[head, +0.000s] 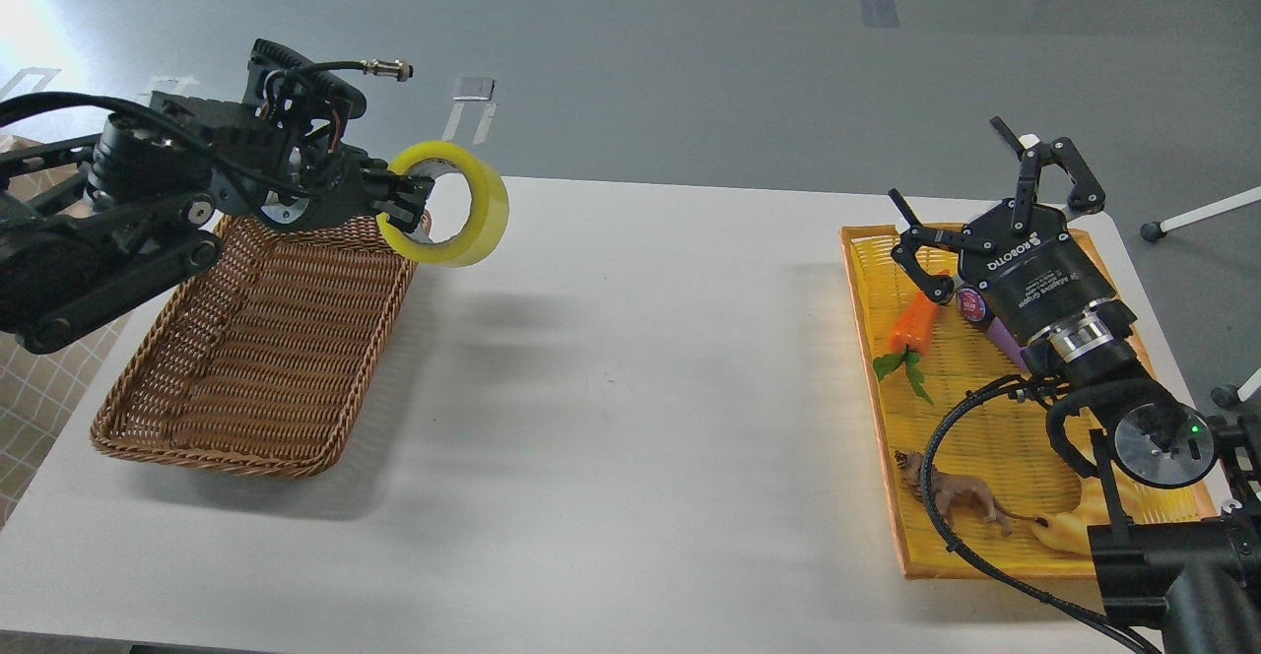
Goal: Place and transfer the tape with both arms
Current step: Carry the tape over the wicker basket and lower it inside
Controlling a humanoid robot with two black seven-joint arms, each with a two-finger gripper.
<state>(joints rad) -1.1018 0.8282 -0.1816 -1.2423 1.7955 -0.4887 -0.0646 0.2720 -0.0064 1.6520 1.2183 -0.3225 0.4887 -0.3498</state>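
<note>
The tape (471, 209), a wide translucent yellow roll with a pale core, hangs in the air above the far right corner of the brown wicker basket (246, 359). My left gripper (406, 204) is shut on the roll's left wall, fingers pinching through its hole. My right gripper (995, 196) is open and empty, fingers spread, held above the far end of the yellow tray (887, 477) at the right.
The yellow tray holds a toy carrot (914, 322), a purple item (1005, 339), a small brown toy animal (956, 494) and a yellowish toy (1059, 534). The wicker basket stands at the table's left. A checked cloth (30, 388) lies left of the table.
</note>
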